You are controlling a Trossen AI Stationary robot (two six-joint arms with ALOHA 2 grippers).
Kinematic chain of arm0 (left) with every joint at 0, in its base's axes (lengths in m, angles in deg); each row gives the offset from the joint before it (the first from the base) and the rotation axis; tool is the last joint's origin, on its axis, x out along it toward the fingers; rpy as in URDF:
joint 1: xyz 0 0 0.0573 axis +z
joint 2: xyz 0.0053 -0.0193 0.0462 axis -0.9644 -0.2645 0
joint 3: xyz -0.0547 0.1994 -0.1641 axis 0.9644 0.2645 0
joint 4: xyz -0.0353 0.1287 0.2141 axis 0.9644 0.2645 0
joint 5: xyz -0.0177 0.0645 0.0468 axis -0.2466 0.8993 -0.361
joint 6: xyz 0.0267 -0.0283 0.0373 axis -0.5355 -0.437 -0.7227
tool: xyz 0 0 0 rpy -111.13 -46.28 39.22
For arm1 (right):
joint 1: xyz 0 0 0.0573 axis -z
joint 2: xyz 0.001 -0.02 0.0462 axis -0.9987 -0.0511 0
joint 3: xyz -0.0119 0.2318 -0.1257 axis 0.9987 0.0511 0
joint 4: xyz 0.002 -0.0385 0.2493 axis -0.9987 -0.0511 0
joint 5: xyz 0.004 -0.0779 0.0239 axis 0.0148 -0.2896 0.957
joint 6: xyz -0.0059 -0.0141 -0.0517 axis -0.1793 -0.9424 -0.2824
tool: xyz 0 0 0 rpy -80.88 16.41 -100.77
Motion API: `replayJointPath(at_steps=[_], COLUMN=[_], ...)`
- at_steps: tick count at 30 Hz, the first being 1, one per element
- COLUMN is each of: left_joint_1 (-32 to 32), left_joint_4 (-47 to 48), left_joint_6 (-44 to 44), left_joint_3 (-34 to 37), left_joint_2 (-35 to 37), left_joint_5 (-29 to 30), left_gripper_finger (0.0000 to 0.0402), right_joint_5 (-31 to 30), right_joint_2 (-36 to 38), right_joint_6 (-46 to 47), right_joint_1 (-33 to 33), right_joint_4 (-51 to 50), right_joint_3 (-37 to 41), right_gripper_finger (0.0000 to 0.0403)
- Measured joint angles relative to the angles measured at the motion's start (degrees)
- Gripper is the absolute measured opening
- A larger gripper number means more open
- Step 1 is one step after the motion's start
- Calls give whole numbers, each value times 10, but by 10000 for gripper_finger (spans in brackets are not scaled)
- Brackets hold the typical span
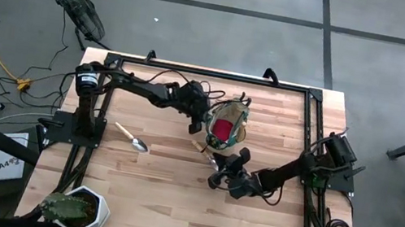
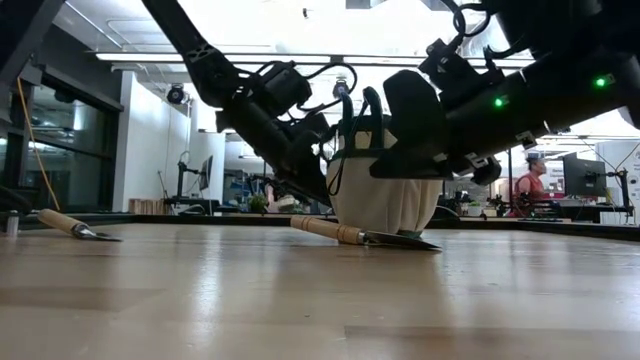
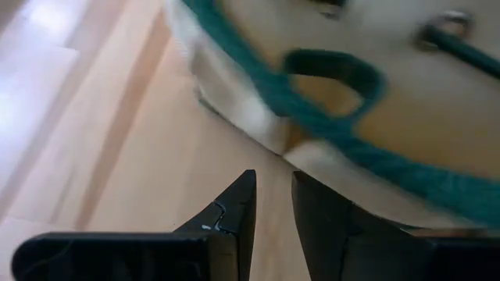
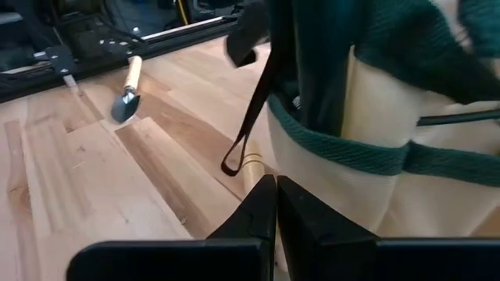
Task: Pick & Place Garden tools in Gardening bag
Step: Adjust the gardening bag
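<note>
The khaki bag (image 1: 227,126) with green trim stands upright on the table's far middle, with a red lump (image 1: 222,127) inside it. One wooden-handled trowel (image 1: 131,138) lies flat on the table to the bag's left. A second trowel (image 2: 350,235) lies at the bag's near foot. My left gripper (image 3: 273,187) hovers by the bag's left wall (image 3: 234,101) with a narrow gap between its fingers and nothing in it. My right gripper (image 4: 276,187) is shut and empty, pointing at the bag's near wall (image 4: 375,195) above the second trowel's handle (image 4: 251,168). A rake and shears do not plainly show. My right gripper's shut fingertips stand close to the bag's near wall and over the second trowel's handle. I cannot tell whether they touch either.
A plant in a white hexagonal pot (image 1: 79,208) stands at the near left corner. Black frame rails (image 1: 307,131) run along the table's edges. Bare wood lies in front of the bag and to the near right.
</note>
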Motion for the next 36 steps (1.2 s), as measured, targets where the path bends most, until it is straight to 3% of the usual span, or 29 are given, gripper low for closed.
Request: replayJointPath(at_steps=[19,36], left_joint_1=[-80,-165], left_joint_4=[4,-35], left_joint_6=[-4,27], left_joint_3=[0,0], left_joint_2=[0,0], left_joint_5=[3,41], left_gripper_finger=[81,81], right_joint_5=[-32,-68], right_joint_2=[9,88], right_joint_6=[167,359], right_joint_1=[-25,-67], right_joint_4=[-150,-415], right_joint_3=[0,0], right_gripper_finger=[4,4])
